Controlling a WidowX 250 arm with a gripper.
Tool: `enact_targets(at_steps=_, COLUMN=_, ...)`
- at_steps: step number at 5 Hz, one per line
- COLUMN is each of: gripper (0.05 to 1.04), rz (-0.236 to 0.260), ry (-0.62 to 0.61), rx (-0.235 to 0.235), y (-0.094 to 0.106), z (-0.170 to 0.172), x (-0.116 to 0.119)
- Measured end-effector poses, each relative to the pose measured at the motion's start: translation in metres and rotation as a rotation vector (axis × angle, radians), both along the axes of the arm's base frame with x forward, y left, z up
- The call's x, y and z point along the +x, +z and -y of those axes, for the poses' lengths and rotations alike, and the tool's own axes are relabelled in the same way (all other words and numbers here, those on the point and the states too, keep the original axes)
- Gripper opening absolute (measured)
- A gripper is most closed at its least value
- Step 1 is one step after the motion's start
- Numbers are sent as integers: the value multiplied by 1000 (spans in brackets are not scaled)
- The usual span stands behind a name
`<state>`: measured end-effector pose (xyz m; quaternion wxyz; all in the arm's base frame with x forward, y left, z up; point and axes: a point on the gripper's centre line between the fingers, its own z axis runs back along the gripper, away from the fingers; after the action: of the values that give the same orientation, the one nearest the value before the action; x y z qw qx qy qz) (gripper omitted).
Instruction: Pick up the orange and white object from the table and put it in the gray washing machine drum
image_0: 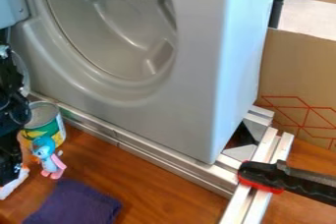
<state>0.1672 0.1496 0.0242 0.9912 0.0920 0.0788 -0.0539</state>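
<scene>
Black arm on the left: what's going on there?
The black robot arm is at the left edge, beside an open can and a blue-and-pink toy figure, in front of a grey machine. Can't tell whether it grips the white object low at that edge. A dark purple cloth lies nearby.

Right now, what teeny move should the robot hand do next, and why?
I'd probably lift the black gripper a little before going sideways. It hangs low at the picture's left edge, and the can and blue-and-pink toy stand close by, so a sideways swing might knock them. I can't tell if it touches the white thing below.
</scene>
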Motion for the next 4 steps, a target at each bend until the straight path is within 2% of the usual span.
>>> enact_targets(at_steps=1, gripper=1000, rz=25, ry=30, rx=-21, y=-1, z=-9, x=-3)
enact_targets(at_steps=4, gripper=1000, rz=-6, ry=6, rx=-119, y=-36, z=-10, x=3)
